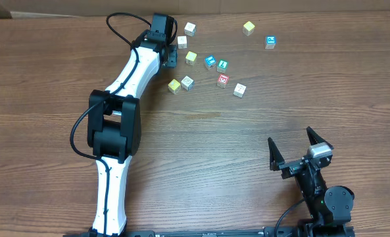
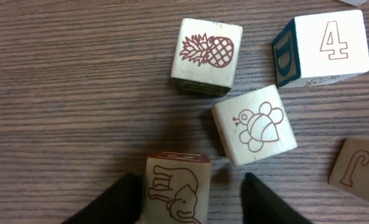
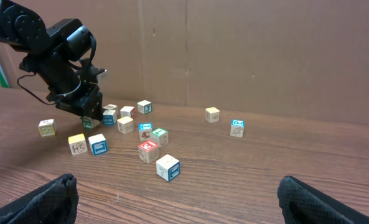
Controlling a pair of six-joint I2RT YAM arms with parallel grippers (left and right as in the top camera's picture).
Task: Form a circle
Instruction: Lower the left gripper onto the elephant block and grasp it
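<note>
**At the far edge of the counter: no circle yet, one block between the jaws**

Along the far edge of the counter (image 1: 43,131), about its middle, the blocks (image 1: 223,80) lie in a loose scatter, not a ring. A few at the centre run in a ragged slant toward the right, with a blue-faced one, a green-faced one and the red-faced one among them. A yellow block (image 1: 174,86) sits just beside a cream one on the near side of the group. A second yellow block (image 1: 248,27) and a blue-faced block (image 1: 270,42) lie well apart, toward the far right corner. No closed loop shows anywhere, so I judge the circle barely begun.

The left arm (image 1: 139,66) reaches to the left end of the scatter. In the wrist view the left jaws stand half-wide astride the elephant block (image 2: 175,186). One finger (image 2: 119,202) appears to rest against its side and the other (image 2: 265,202) stands a gap away, so the block is not clamped. Close by are the pineapple block (image 2: 206,53) and the bug block (image 2: 256,124), nearly corner to corner.

The right jaws are spread wide and empty near the near right corner, well apart from every block.

Almost all of the work is left: grip this block, set it in place, bring in the others and space them evenly round a centre.
</note>
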